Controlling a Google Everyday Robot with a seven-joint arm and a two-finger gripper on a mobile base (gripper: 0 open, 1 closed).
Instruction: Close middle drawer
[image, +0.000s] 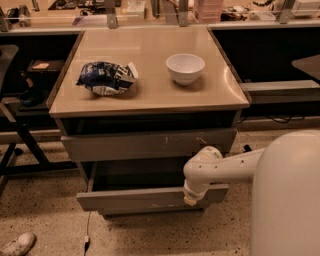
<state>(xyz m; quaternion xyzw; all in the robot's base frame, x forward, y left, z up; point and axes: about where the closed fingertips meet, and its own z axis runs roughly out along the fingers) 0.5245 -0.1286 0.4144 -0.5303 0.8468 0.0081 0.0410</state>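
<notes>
The middle drawer (131, 199) is a wide grey drawer with a plain flat front. It stands pulled out from the cabinet, and its dark tray interior (135, 175) shows behind the front. My gripper (191, 199) hangs down from the white arm (225, 167) and sits against the right part of the drawer's front, at its upper edge. The arm reaches in from the lower right.
The drawer front with pale scratch marks (150, 144) is above, shut. On the cabinet top (150, 75) lie a blue chip bag (106, 78) and a white bowl (185, 68). A white shoe (17, 245) is on the floor at lower left. My white body (287, 200) fills the lower right.
</notes>
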